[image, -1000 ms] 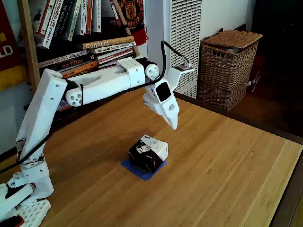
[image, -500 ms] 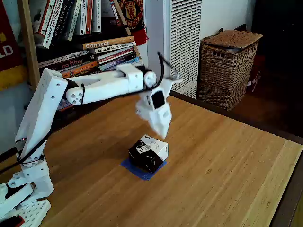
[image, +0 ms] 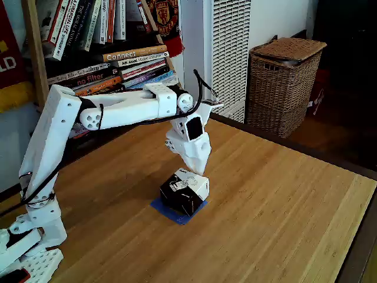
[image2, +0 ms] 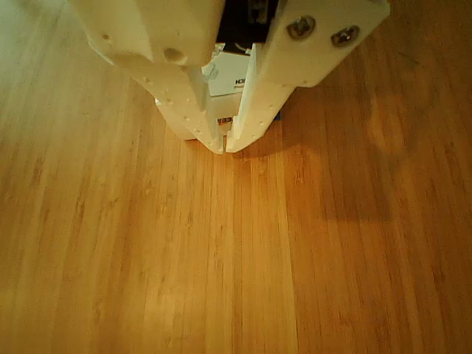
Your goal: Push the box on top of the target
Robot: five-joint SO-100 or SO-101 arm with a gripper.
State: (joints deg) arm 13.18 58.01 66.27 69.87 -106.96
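Box (image: pixel 184 190), small cardboard cube with black sides and white printed top, sits on the blue tape square target (image: pixel 175 212) on the wooden worktop (image: pixel 271 206), blue showing past its front edges. White two-finger tool (image: pixel 202 169) hangs tip-down just behind the box's far side. In the other view the tool (image2: pixel 225 146) has fingers nearly together, holding nothing.

black-sided white-topped box (image: pixel 184 191), blue target (image: pixel 177 211), white claw (image: pixel 199 170)
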